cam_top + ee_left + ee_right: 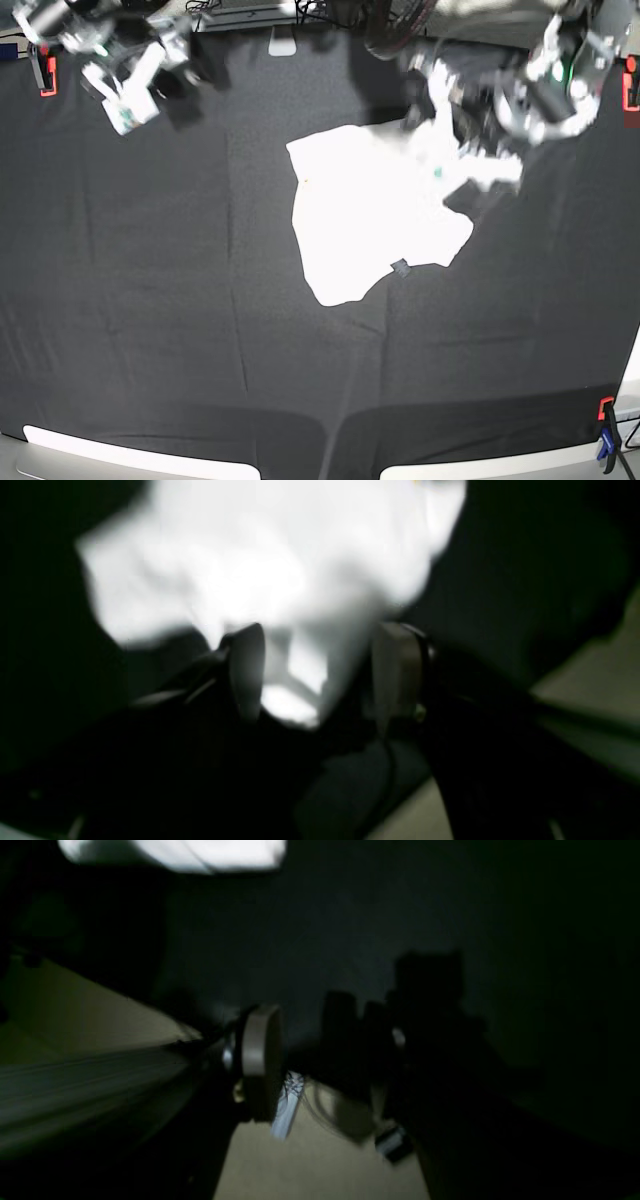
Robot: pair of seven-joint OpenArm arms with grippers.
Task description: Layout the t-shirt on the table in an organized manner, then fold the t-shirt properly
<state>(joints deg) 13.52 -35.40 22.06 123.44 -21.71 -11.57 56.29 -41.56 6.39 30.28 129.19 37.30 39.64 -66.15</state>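
Left gripper (315, 675): far right, jaws apart above the white cloth, holding nothing.
Right gripper (320, 1055): far left, jaws apart, holding nothing.
T-shirt (375, 215): crumpled, mid-table (150, 300).

A small orange clamp (47, 78) bites the far left edge, and another orange clamp (630, 88) sits at the far right edge. Down at the near right corner an orange clamp (606, 408) stands just above a blue clamp (605, 450). Pale rounded panels (130, 462) line the near edge.
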